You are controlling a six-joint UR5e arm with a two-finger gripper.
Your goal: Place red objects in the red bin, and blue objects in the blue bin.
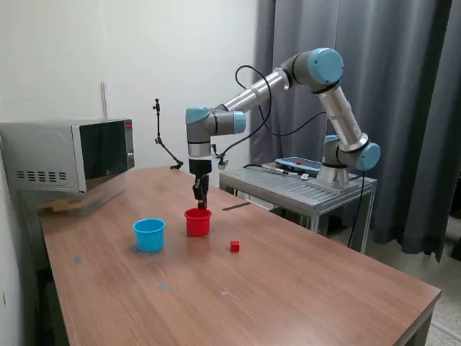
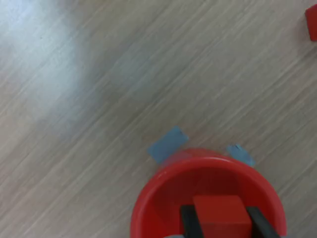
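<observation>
Wood-grain bench [image 1: 288, 288] carries a red cup [image 1: 198, 222] and a light blue cup [image 1: 149, 234] side by side. Gripper [image 1: 201, 205] hangs directly over the red cup, fingers [image 2: 188, 220] clamped on a red cube [image 2: 220, 217]. Second red cube [image 1: 235, 246] lies on the bench near the red cup. No legible writing.
</observation>
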